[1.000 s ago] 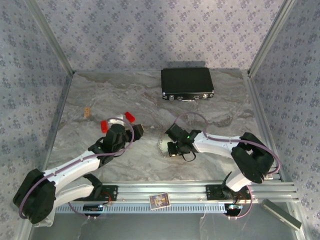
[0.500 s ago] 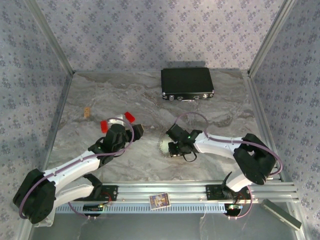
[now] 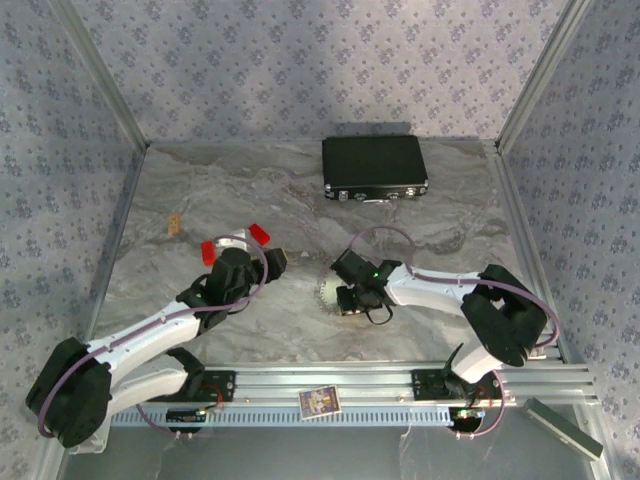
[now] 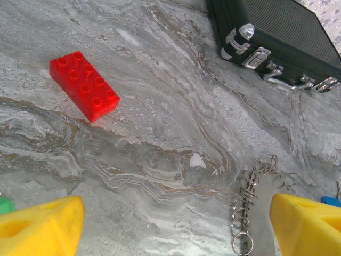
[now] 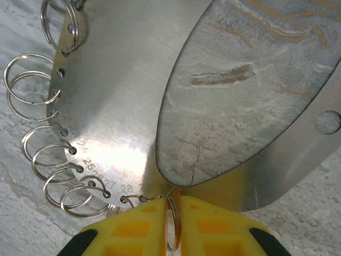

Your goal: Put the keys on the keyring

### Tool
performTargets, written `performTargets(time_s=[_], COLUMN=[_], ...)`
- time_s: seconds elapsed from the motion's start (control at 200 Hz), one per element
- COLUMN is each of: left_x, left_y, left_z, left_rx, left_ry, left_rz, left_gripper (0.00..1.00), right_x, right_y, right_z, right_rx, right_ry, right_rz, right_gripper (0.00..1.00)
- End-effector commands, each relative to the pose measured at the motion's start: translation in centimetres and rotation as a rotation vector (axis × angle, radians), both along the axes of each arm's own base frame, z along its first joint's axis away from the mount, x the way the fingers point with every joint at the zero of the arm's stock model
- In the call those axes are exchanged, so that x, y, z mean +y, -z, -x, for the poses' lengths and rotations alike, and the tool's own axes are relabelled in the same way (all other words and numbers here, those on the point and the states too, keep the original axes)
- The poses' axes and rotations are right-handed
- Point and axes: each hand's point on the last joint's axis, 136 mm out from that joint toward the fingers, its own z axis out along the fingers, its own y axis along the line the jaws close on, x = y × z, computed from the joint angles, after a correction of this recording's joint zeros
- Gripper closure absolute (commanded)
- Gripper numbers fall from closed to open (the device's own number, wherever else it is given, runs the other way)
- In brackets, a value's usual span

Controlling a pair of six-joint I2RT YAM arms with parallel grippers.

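i see the right end effector (image 5: 171, 213) pinched almost closed on one small split ring at the rim of the keyring (image 5: 117, 96). keyring sits mid-bench (image 4: 160, 133), between the arms. left end effector (image 4: 176, 226) gapes wide, holding nothing, with the keyring near one fingertip.

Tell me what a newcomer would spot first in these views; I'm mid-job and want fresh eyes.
The shiny keyring, a flat metal oval edged with small split rings, is near the table's middle, with the right gripper shut on its rim. Next comes the bright red block on the marble ahead of the open left gripper. After that, the black case at the far edge stands out.
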Motion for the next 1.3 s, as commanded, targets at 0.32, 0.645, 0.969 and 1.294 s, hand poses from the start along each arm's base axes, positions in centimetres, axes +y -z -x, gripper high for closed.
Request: performTargets(time_s=[0.32, 0.645, 0.969, 1.294], left_x=[0.1, 0.2, -1.1, -2.5], left_y=[-2.8, -8.3, -14.3, -18.1], left_z=[-0.3, -0.2, 0.0, -0.4], left_rx=[-0.087, -0.265, -0.463, -0.639], left_ry=[0.010, 0.153, 0.326, 0.463], left_rz=[-0.039, -0.252, -0.450, -0.495], left_gripper=[0.12, 0.13, 0.21, 0.28], right_x=[-1.2, -0.6, 1.0, 3.8], right_y=[-2.9, -12.4, -20.7, -23.5], right_z=[-1.0, -5.5, -7.6, -5.5], right_rx=[-0.124, -0.584, -0.924, -1.115], right_ry=[-0.053, -0.166, -0.316, -0.695], right_rz=[0.085, 0.038, -0.165, -0.276], right_gripper=[1.00, 1.00, 1.00, 1.00])
